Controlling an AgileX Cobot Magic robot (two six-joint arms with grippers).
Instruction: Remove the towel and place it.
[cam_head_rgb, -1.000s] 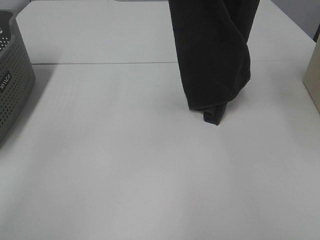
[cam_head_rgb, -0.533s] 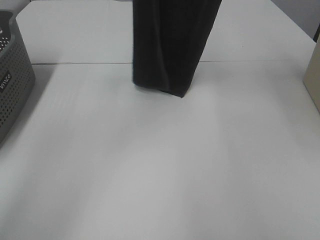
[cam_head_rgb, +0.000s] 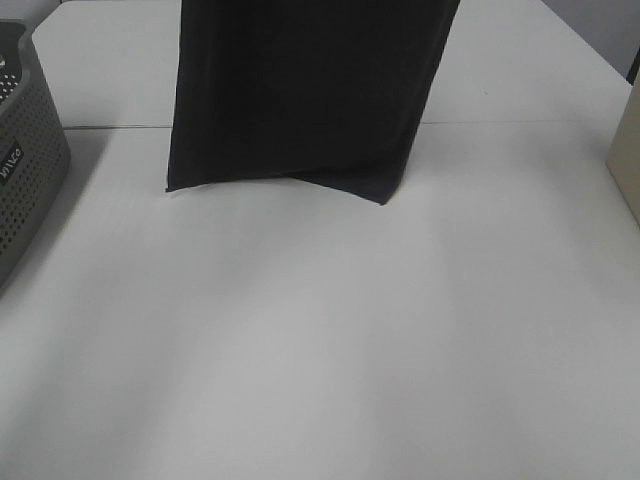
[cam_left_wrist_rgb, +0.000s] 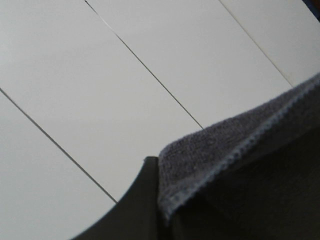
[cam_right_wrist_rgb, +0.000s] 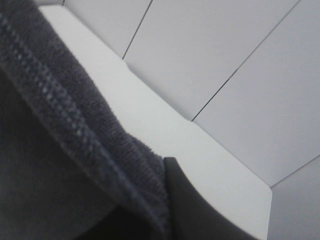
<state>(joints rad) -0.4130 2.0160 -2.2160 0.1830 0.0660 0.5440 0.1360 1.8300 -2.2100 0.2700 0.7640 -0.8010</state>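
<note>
The dark navy towel (cam_head_rgb: 300, 100) hangs spread out from above the top edge of the exterior view. Its lower hem ends just above the white table (cam_head_rgb: 320, 350), near the table's seam. Neither gripper shows in the exterior view. In the left wrist view the left gripper (cam_left_wrist_rgb: 159, 200) is shut on the towel's stitched hem (cam_left_wrist_rgb: 240, 165), with one dark finger (cam_left_wrist_rgb: 135, 210) showing. In the right wrist view the right gripper (cam_right_wrist_rgb: 167, 200) is shut on the hem (cam_right_wrist_rgb: 60, 150), beside one dark finger (cam_right_wrist_rgb: 200, 215). The white tag is hidden.
A grey perforated basket (cam_head_rgb: 25, 170) stands at the table's left edge. A beige box (cam_head_rgb: 628, 150) stands at the right edge. A seam (cam_head_rgb: 110, 127) runs across the table behind the towel.
The towel has moved left across the table. It has spread from a narrow bunched drape into a wide flat sheet, and its lower end has risen.
</note>
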